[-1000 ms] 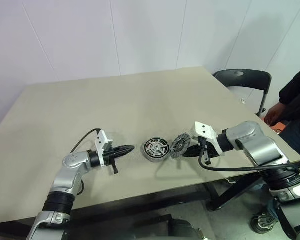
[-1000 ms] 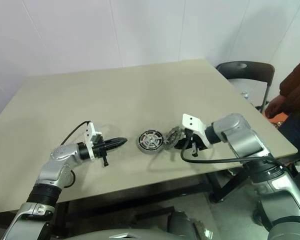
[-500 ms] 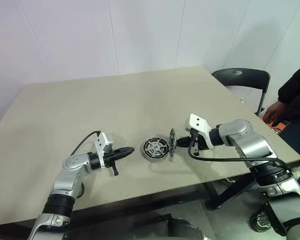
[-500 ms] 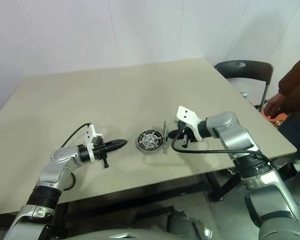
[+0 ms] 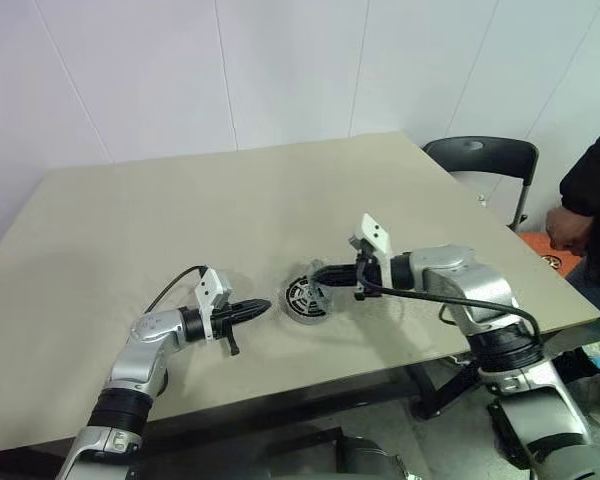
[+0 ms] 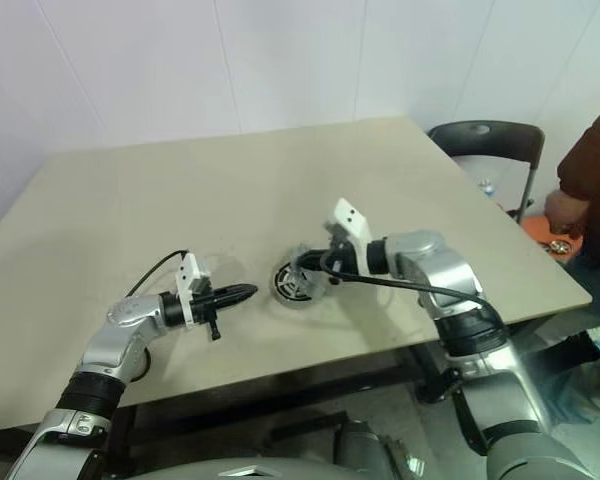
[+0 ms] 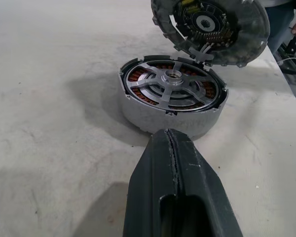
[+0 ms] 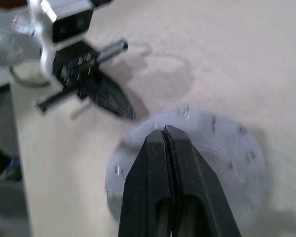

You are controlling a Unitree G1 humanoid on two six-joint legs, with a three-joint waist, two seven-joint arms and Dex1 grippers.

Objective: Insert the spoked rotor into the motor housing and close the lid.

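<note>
Head views: I am holding lid (image 5: 318, 281) in right gripper (image 5: 320, 275), tilted over housing (image 5: 306, 299). Left gripper (image 5: 260, 308) pressed together, empty, just beside housing. Table (image 5: 180, 220) open all round; front edge near.

Left wrist view: rotor (image 7: 173, 87) sitting in housing. Risk, I judge: tilted lid catching rim, seating crooked.

Right wrist view: fingers (image 8: 185, 173) pinching lid edge; slip possible.

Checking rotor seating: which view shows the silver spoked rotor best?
The left wrist view: the silver spoked rotor sits inside the copper-coiled round housing, spokes plain. In the eye views it is tiny; the right wrist view shows the grey lid disc instead.
</note>
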